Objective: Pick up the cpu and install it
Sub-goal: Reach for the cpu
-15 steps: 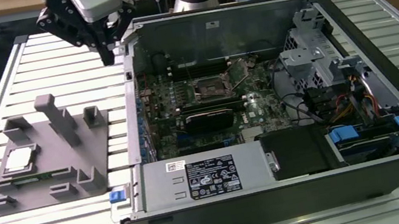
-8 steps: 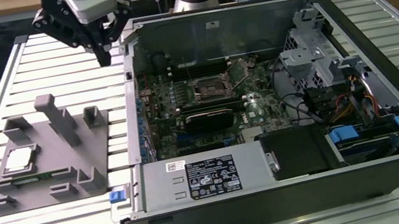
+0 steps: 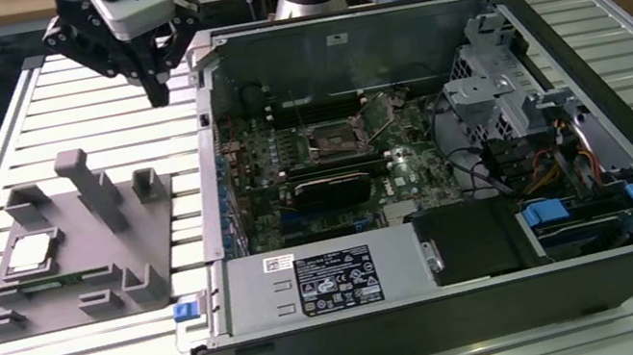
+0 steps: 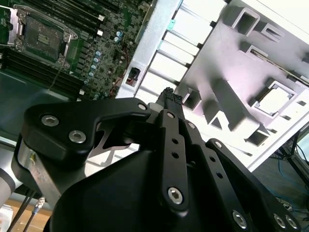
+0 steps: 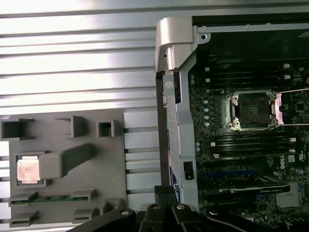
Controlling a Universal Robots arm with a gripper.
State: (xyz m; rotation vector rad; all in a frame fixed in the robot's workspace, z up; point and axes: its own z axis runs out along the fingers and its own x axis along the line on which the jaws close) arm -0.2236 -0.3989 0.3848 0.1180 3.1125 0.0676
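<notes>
The cpu (image 3: 30,251) is a small silver-white square lying flat in a recess of the grey tray (image 3: 81,282), at the exterior view's left. Both wrist views show the cpu (image 4: 276,100) (image 5: 29,170) seated in the tray (image 4: 227,53) (image 5: 111,164). My gripper (image 3: 156,94) hangs above the slatted table between the tray and the open computer case, well behind the cpu and apart from it. Its black fingers (image 4: 169,96) (image 5: 166,191) meet at the tips with nothing between them. The open motherboard socket (image 3: 333,140) (image 4: 43,36) (image 5: 252,111) sits inside the case.
The computer case (image 3: 470,307) lies open on its side at the exterior view's right, with drive bays, cables and a power supply inside. Its metal side wall (image 5: 169,72) stands between tray and motherboard. Upright posts (image 3: 90,183) rise from the tray.
</notes>
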